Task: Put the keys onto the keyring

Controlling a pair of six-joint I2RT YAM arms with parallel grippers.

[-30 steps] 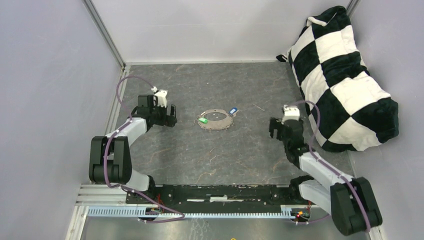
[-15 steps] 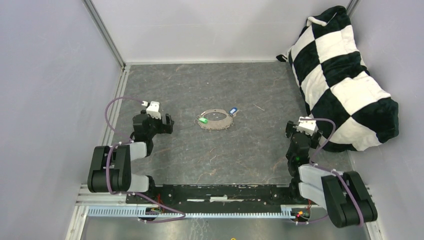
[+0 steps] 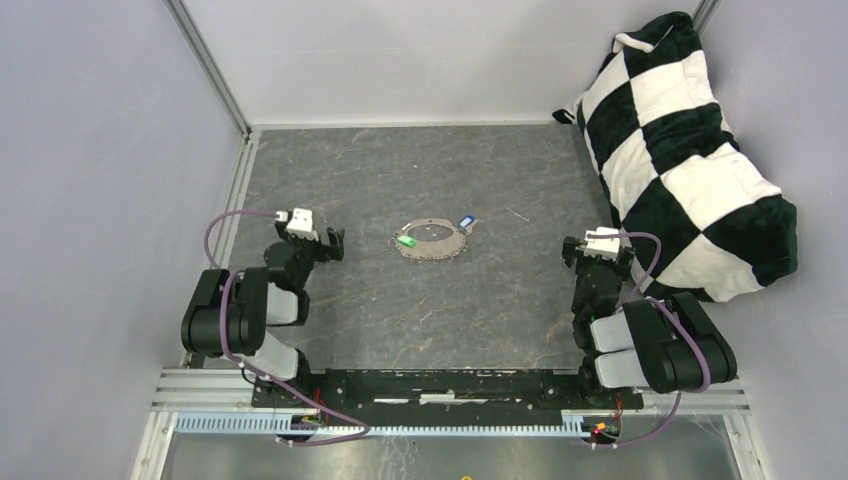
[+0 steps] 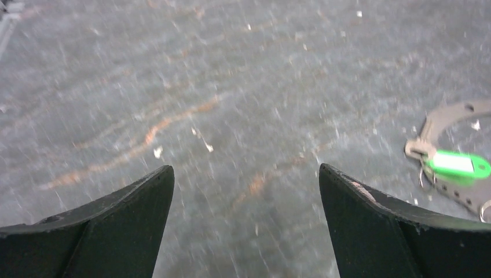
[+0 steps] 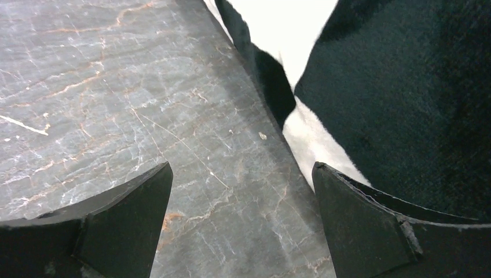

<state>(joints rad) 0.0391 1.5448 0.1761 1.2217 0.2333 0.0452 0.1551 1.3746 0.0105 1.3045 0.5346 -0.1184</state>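
Top external view: the keyring lies flat mid-table, between the two arms and well apart from both. The green key rests at its left rim; the blue key sits just outside its far right edge. Whether the green key is threaded on or only lying across the loop is too small to tell. The left gripper and right gripper are both spread wide, holding nothing, low near their bases. Both arms are moving. The next move likely calls for one arm to steady the loop while the other pinches the blue key's head.
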